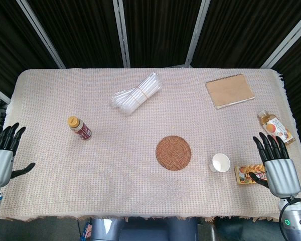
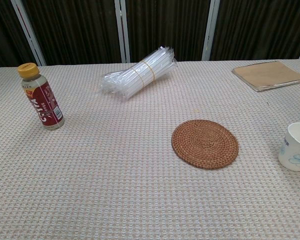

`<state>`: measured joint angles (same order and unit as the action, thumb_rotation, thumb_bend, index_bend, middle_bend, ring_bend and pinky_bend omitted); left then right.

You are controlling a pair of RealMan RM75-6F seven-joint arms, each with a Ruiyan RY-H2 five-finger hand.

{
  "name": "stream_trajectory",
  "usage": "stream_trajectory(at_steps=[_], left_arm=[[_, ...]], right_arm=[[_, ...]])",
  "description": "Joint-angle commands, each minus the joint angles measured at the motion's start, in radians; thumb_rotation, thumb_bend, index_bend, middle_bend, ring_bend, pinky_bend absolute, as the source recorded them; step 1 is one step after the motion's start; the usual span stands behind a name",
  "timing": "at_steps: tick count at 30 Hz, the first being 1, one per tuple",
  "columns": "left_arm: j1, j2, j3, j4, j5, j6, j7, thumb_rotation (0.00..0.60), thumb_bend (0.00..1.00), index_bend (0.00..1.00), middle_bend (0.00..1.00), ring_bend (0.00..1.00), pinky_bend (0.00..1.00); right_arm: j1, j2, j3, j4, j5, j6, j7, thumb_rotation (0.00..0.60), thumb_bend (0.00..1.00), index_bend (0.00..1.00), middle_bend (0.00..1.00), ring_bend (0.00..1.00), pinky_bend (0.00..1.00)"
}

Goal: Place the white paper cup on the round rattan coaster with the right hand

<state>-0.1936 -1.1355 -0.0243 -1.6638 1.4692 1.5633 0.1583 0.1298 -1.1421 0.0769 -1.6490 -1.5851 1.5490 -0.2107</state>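
Note:
The white paper cup [image 1: 220, 162] stands upright on the tablecloth, a short way right of the round rattan coaster [image 1: 173, 152]. The chest view shows the cup [image 2: 295, 146] at the right edge with a blue flower print, and the coaster [image 2: 205, 143] bare. My right hand [image 1: 276, 163] hovers to the right of the cup, fingers extended and apart, holding nothing. At the table's left edge, my left hand [image 1: 3, 153] is likewise spread and holds nothing. Neither hand shows in the chest view.
A snack packet [image 1: 248, 173] lies between the cup and my right hand. A juice bottle [image 1: 275, 126] lies at the right edge, a brown notebook [image 1: 230, 91] at the back right, a bundle of clear straws [image 1: 136, 93] at the back, a small red-labelled bottle [image 1: 79, 127] on the left.

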Motion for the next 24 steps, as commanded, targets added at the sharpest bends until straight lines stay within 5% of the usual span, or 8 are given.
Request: stream_trajectory(at_steps=[1, 6, 13, 24], left_arm=[[0.005, 0.004, -0.001, -0.001, 0.005, 0.001, -0.002, 0.600, 0.00, 0.00, 0.00, 0.00, 0.00], [0.010, 0.007, -0.001, -0.004, 0.010, 0.000, 0.002, 0.600, 0.00, 0.00, 0.00, 0.00, 0.00], [0.020, 0.021, -0.010, -0.020, 0.025, 0.016, 0.004, 0.600, 0.00, 0.00, 0.00, 0.00, 0.00], [0.003, 0.018, -0.026, -0.012, 0.004, -0.034, 0.021, 0.600, 0.00, 0.00, 0.00, 0.00, 0.00]], right_arm=[[-0.001, 0.001, -0.001, -0.002, -0.001, 0.000, 0.002, 0.600, 0.00, 0.00, 0.00, 0.00, 0.00], [0.006, 0.004, -0.010, -0.011, -0.004, -0.025, 0.023, 0.600, 0.00, 0.00, 0.00, 0.00, 0.00], [0.101, 0.023, -0.066, -0.044, -0.011, -0.262, 0.096, 0.600, 0.00, 0.00, 0.00, 0.00, 0.00], [0.260, -0.025, 0.006, -0.044, 0.210, -0.553, -0.059, 0.600, 0.00, 0.04, 0.11, 0.04, 0.02]])
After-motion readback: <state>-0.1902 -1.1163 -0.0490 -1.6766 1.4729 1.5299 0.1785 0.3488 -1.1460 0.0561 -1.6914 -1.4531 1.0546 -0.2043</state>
